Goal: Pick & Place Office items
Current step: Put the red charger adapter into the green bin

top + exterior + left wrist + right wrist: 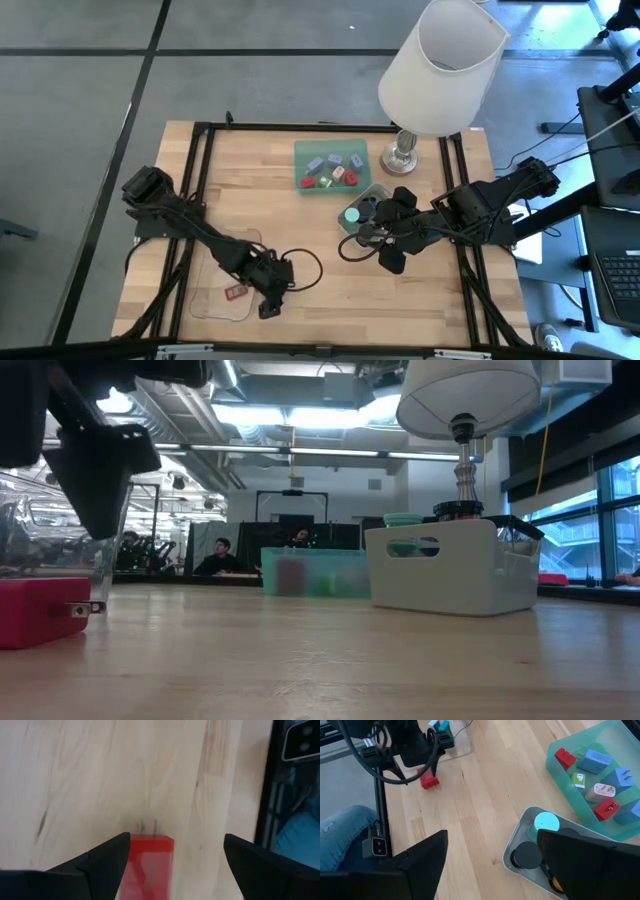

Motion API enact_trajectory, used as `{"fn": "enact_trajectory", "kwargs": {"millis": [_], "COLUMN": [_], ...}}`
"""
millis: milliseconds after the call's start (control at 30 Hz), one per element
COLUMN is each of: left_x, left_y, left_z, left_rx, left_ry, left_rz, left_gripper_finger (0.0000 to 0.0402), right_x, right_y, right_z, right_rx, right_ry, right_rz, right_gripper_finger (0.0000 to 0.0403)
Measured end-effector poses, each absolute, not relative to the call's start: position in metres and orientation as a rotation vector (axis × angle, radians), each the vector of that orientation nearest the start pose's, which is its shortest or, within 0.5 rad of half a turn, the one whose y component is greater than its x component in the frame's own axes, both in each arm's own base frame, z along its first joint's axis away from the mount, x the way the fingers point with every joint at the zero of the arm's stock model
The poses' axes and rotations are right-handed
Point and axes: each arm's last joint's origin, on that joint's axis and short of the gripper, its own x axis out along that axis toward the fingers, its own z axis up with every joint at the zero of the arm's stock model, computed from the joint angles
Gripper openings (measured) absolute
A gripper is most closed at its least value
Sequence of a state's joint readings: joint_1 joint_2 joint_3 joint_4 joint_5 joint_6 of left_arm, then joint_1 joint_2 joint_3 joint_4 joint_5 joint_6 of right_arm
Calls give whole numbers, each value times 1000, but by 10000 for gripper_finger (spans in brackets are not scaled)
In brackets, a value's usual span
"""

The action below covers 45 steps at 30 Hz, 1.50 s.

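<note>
Left gripper [268,300]: over the near left part of the table, at the edge of the clear tray [205,290]. Jaws wide open, holding nothing.
Red block [149,865]: lies on the wood between the left gripper's fingers [107,862] without being clamped; two small prongs face away from the wrist. In the low view it rests flat on the table, at the foot of the clear tray.
Table [330,270]: light wood with a black frame.
Green tray [331,167]: at the far middle of the table. It holds red blocks, pale blue-grey pieces and a small labelled card.
Grey tray [372,195]: just beside the green tray, on its near right. It holds a teal disc [546,822] and black round caps [526,855].
Right gripper [385,240]: at the near side of the grey tray. Jaws apart, nothing between them.
Lamp [440,65]: white shade, far right, behind the grey tray.
</note>
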State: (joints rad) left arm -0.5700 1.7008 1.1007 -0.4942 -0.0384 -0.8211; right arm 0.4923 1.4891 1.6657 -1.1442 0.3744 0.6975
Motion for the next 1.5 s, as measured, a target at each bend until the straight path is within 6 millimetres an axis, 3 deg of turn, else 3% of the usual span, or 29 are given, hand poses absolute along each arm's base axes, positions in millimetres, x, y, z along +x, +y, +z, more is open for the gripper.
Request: {"fn": "enact_trajectory", "kwargs": {"millis": [433,900,1333,1500], "left_x": [291,292,282,282], "left_y": [-175,-169,-182,-183], "left_z": [156,157,156,145], "left_rx": [-361,-185,-99,-46], "left_ry": [1325,1326,1327,1351], "left_rz": [-60,-180,-200,-176], "left_gripper_finger": [315,315,316,315], "right_x": [254,255,255,255], "right_y": [124,124,124,125], "right_z": [391,391,391,391], "right_rx": [246,247,247,248], "right_ry": [855,854,854,853], "right_rz": [-198,-198,-197,-197], "right_gripper_finger": [310,310,311,311]}}
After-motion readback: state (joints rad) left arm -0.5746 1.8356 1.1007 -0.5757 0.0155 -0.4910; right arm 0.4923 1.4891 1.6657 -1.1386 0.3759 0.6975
